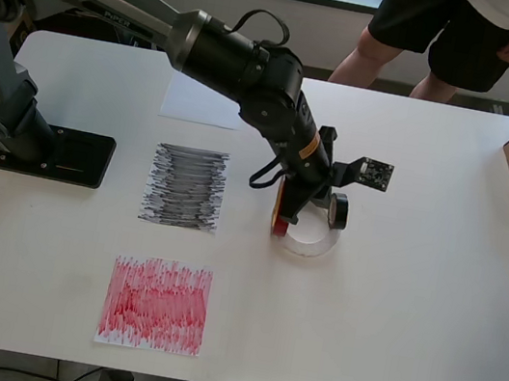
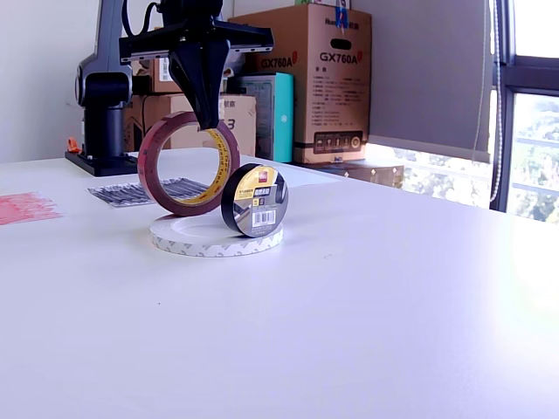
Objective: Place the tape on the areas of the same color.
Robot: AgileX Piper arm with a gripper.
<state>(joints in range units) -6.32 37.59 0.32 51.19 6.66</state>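
My tool (image 2: 203, 109) shut next to the upright red tape roll (image 2: 188, 164), small black roll (image 2: 254, 201) leaning beside it, both on the flat white ring (image 2: 214, 237), white worktop (image 2: 367, 297).

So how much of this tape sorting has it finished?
Nothing is sorted yet. The gripper is shut next to the upright red roll, which stands on the flat white ring beside the black roll. The red sheet, black sheet and white sheet are all bare.

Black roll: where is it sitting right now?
In the exterior view the black roll stands on edge on the flat white ring, at the right of the upright red roll under the gripper.
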